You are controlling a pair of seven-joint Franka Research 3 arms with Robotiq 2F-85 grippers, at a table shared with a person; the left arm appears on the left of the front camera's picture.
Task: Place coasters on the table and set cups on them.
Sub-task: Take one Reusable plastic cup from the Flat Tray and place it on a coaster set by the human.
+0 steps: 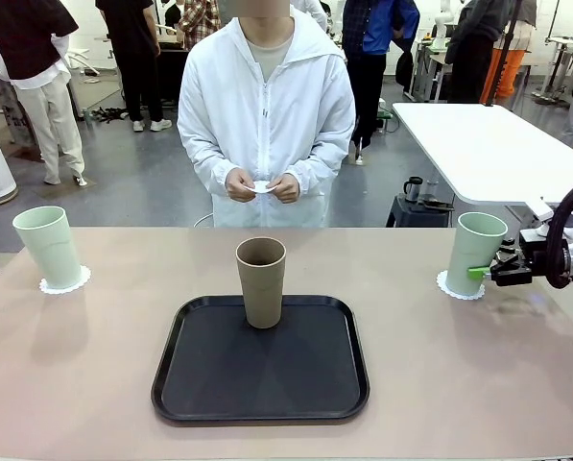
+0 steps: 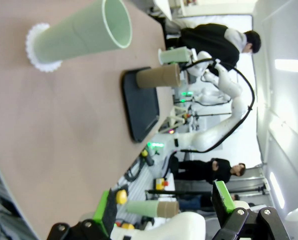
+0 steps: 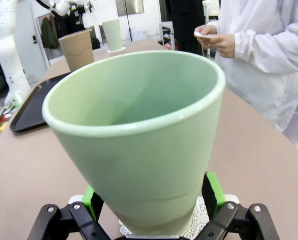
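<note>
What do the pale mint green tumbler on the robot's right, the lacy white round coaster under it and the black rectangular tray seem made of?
Pale mint green tumbler: likely matte plastic or fibre composite; dull even surface, thick rounded rim. Lacy white round coaster: thin paper, by its punched scalloped edge. Black rectangular tray: probably plastic; soft sheen, moulded raised rim.

black tray (image 1: 202, 386), white table (image 1: 492, 144) behind
</note>
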